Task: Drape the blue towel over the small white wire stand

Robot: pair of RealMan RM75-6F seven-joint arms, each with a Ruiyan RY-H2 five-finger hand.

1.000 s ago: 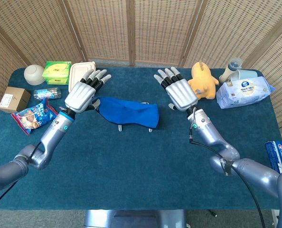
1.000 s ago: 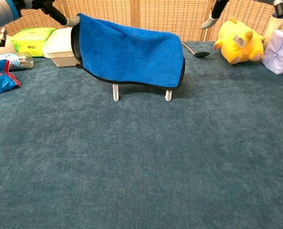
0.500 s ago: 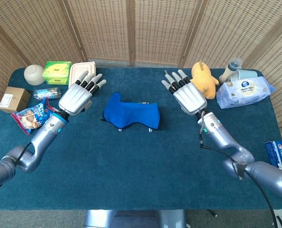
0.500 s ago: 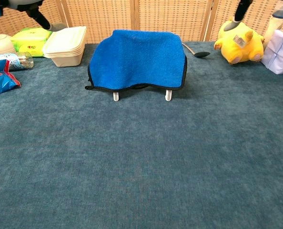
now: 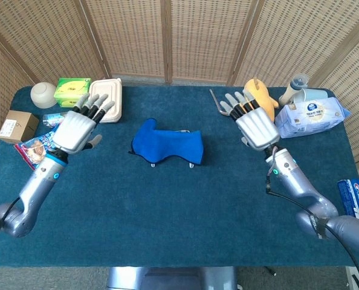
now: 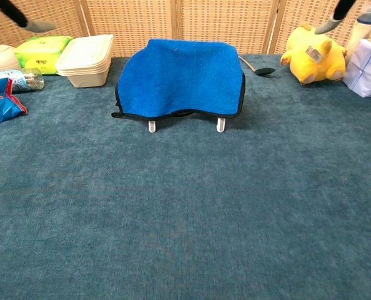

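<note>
The blue towel [image 5: 166,144] [image 6: 180,78] hangs over the small white wire stand, whose two white feet [image 6: 220,125] show below its hem. My left hand [image 5: 77,125] is raised well to the left of the towel, fingers spread, holding nothing. My right hand [image 5: 254,121] is raised to the right of it, also spread and empty. In the chest view only fingertips [image 6: 34,25] of the left hand and fingertips [image 6: 325,27] of the right hand show at the top corners.
A stack of beige containers [image 5: 105,91], green pack [image 5: 72,91], bowl [image 5: 43,94], bottle [image 5: 60,118], snack bag [image 5: 42,147] and box [image 5: 16,125] lie at the left. A yellow plush [image 5: 261,96], spoon [image 6: 255,67] and wipes pack [image 5: 311,116] sit at the right.
The left hand let go of the towel's left end, which dropped over the stand. Both hands then drew outward, away from the towel.
</note>
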